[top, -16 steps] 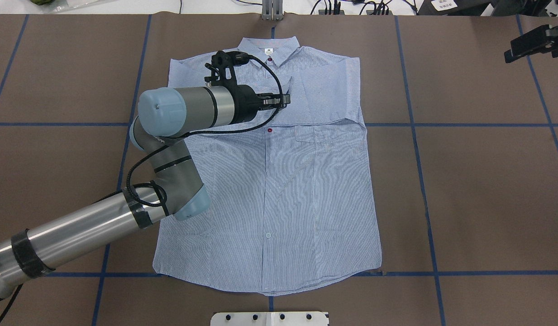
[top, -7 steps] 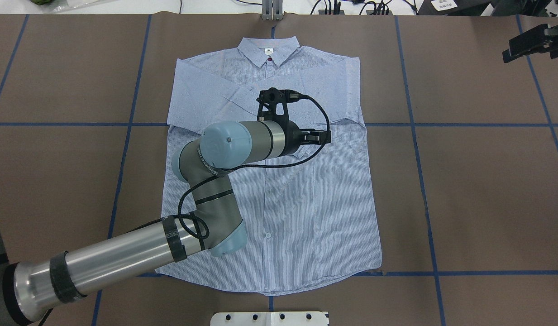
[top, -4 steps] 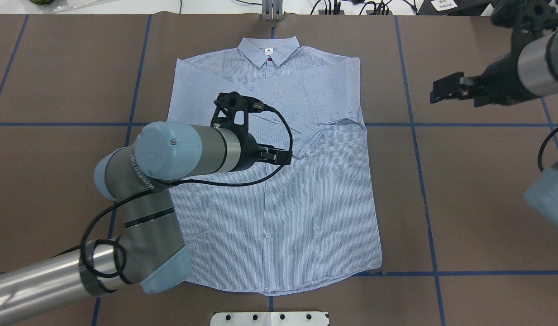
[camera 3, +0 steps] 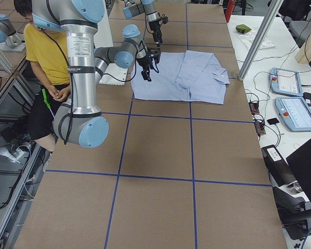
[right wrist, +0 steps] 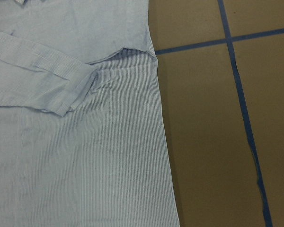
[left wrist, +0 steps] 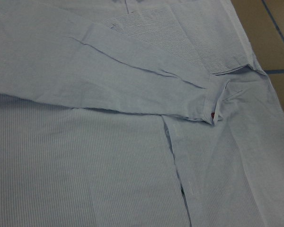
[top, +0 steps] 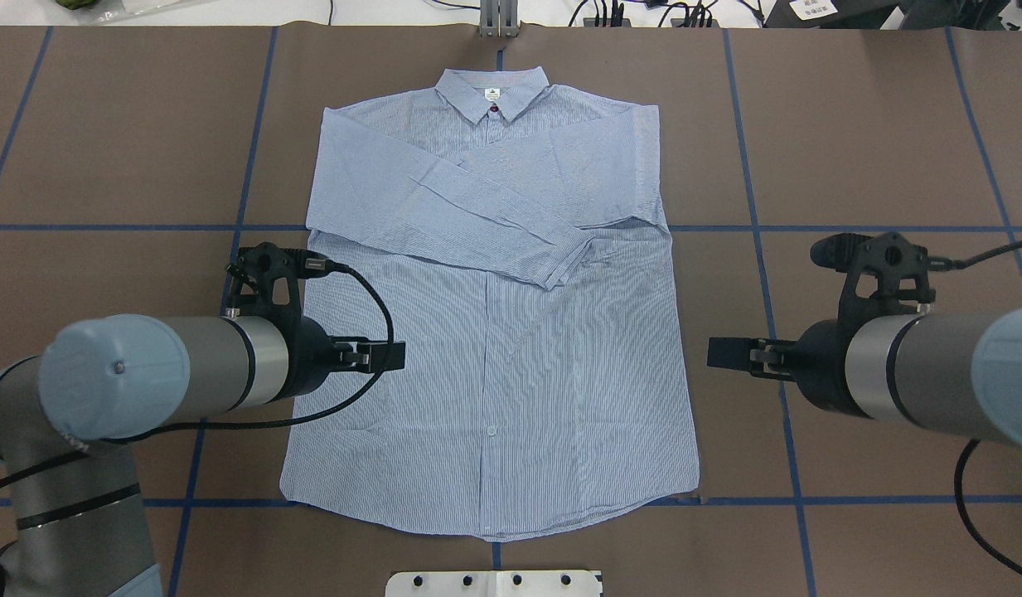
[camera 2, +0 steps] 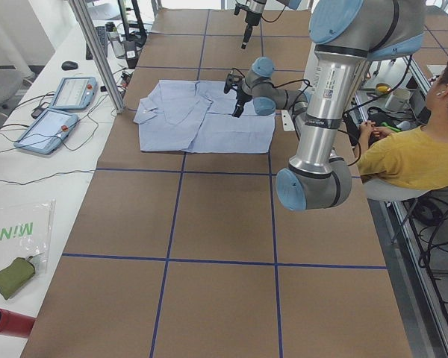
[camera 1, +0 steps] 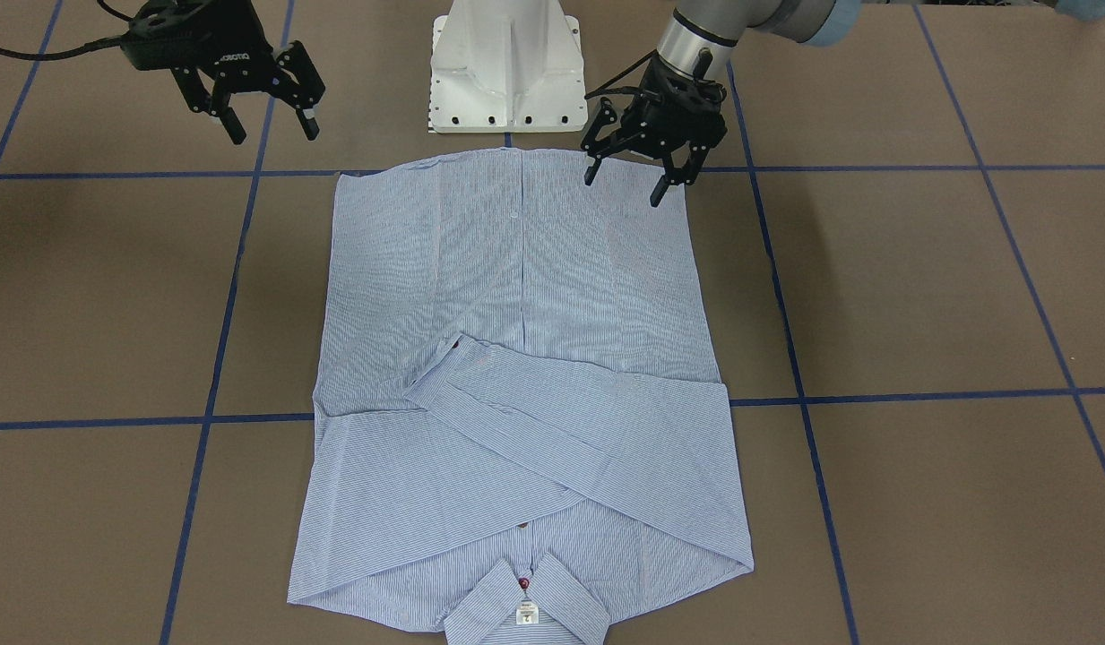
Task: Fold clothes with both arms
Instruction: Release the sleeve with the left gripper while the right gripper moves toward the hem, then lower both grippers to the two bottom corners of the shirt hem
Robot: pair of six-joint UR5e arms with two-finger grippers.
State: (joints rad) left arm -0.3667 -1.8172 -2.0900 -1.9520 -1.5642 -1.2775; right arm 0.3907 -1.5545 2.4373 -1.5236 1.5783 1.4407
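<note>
Right, near end first: white pedestal base (top: 494, 583) sits at the table's (top: 892, 124) edge. The shirt's (top: 511, 390) curved hem (top: 494, 532) lies just beyond it, a strip of brown between. Shirt is flat, front up, centred on the table, collar at the far end. Fabric is thin light blue cloth w/ fine white stripes, mostly smooth, a few soft creases.

L gripper (camera 1: 624, 186) hovers above the shirt's left half near the hem, fingers spread wide, holding nothing. R gripper (camera 1: 274, 134) hovers over brown surface just off the shirt's right side, also spread wide, nothing in it. Both are black. L arm (top: 196, 373) and R arm (top: 917, 369) are silver-grey tubes w/ light blue caps.

Table top is matte brown, paper-like, gridded by blue tape lines (top: 892, 228). Wide brown stretches lie either side of the shirt.

Further out, both sleeves are folded across the chest. Left sleeve (top: 428, 191) lies on top, diagonal, its cuff (top: 560, 253) past the button placket. Right sleeve (top: 593, 166) lies beneath.

Far end: collar (top: 519, 83) w/ small white label (top: 492, 94) and a dark red button (top: 495, 109) below it, near the table's far edge.
</note>
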